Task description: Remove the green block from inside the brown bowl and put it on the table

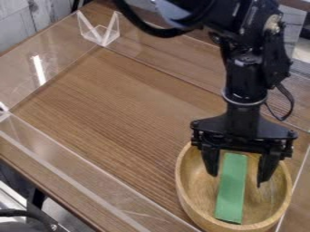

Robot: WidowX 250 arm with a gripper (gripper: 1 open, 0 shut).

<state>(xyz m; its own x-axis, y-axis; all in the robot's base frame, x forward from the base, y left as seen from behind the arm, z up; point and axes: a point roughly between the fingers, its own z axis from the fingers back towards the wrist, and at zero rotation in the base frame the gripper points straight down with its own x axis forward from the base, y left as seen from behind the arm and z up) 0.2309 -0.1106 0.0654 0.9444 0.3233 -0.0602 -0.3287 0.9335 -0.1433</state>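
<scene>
The brown bowl [195, 196] sits at the lower right of the table [121, 109]. Inside it the green block [231, 190] lies lengthwise, running from near the bowl's far side toward its near rim. My black gripper [241, 172] points straight down into the bowl, open wide. One fingertip stands to the left of the block's upper end and the other to its right. Neither finger visibly touches the block. The block's upper end shows just below the gripper body.
Clear acrylic walls [67, 154] edge the table on the left and near sides. A small clear acrylic stand [100, 30] sits at the far left corner. The arm [248, 54] rises above the bowl at upper right.
</scene>
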